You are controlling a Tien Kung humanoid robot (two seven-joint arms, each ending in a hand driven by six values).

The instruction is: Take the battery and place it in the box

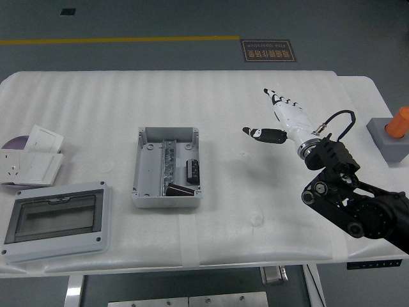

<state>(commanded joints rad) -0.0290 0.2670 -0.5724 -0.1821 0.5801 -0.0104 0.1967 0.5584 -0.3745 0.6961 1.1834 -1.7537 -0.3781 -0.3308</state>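
White foam sheeting is seen covering the desk (96,102), beyond which a grey floor with a yellow line and a dark floor sign (268,50) is visible; its lettering is too small to be read. The right arm is extended from the lower right corner, with the right hand (285,121) raised over the right part of the desk, well apart from the box. Its white fingers (276,96) are spread and straight, the thumb is pointed left, and nothing is held. The grey box (166,167) is set open near the desk centre. Two dark cylindrical items are contained in its right half: one battery (192,171) lying along the right wall and a second battery (181,190) lying at the near wall. No readable label is shown on either.
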